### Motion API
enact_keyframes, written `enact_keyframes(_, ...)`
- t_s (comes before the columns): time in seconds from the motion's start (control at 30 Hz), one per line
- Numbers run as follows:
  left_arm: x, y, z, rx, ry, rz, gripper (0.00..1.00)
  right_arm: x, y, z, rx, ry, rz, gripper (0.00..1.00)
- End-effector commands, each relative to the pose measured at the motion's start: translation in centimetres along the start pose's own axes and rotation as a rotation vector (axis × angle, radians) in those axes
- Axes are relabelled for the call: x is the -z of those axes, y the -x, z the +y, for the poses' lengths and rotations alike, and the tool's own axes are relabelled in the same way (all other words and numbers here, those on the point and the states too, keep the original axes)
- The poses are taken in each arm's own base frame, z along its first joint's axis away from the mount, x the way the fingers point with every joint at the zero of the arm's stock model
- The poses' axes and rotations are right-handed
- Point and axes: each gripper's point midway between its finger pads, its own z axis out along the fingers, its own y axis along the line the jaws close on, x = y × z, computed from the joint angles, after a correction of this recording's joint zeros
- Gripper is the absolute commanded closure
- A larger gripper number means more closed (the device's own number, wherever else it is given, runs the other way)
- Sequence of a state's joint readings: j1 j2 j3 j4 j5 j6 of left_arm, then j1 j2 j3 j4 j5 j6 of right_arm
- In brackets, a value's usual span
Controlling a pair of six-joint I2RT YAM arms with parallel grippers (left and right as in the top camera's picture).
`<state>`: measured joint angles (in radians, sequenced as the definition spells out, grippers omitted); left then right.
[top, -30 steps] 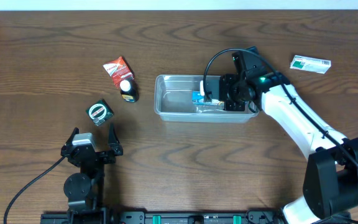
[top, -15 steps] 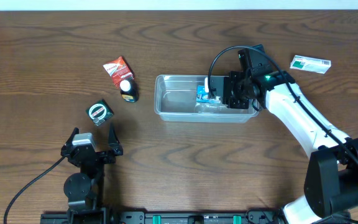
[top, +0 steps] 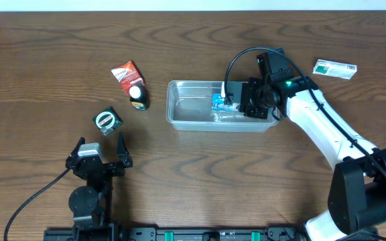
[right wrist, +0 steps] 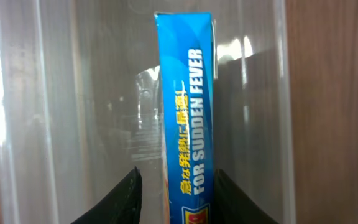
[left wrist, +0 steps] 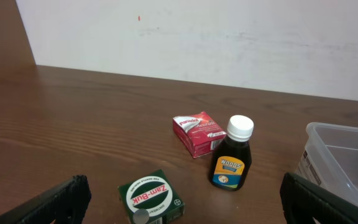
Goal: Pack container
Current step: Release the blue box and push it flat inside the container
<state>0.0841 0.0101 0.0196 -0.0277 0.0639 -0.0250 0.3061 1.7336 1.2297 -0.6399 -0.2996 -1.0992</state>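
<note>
- Container (top: 189,107) sits at mid-table (top: 200,174) with its open side up. Its long axis runs left to right in the overhead view.
- In the left wrist view only one corner of the container (left wrist: 340,127) shows, cut off by the right edge.
- The right wrist view shows its clear walls (right wrist: 42,93) only as glare and faint lines. The rim cannot be traced there.
- The right gripper (top: 232,106) reaches into the container's right half and hides part of the floor there.
- Its fingers (right wrist: 120,199) are part open on either side of a blue box (right wrist: 185,93). A gap shows between the left finger and the box.
- The blue box (top: 218,102) shows its narrow printed face, with its length pointing away from the wrist camera. Whether it touches the floor cannot be told.
- The left gripper (top: 100,144) is well apart from the container, near the table's front, with its fingers (left wrist: 48,202) spread wide and holding nothing.
- A green box (left wrist: 151,198), a dark bottle (left wrist: 232,162) and a red box (left wrist: 199,134) lie left of the container.
- A green-and-white pack (top: 335,68) lies far right, its print too small to read.
</note>
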Motion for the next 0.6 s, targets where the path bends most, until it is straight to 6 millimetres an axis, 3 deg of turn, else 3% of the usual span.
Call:
enact_keyframes(0.0,-0.1,-1.6,0.3,-0.009,0.009,0.049,0.02,1.0,0.9,0.3,-0.045,0.003,-0.024,0.65)
enact_keyframes(0.3,-0.1,-1.6,0.3,-0.009,0.009,0.048,0.02,6.2,4.2,0.7,0.018,-0.087,-0.093,0.63)
enact_keyframes(0.4,-0.1,-1.6,0.3,-0.009,0.009,0.048,0.02,8.4,5.4,0.6,0.033,-0.134,-0.129,0.69)
enact_keyframes(0.57,-0.1,-1.6,0.3,-0.009,0.009,0.048,0.02,10.6,6.6,0.6,0.025,-0.185,-0.172,0.69)
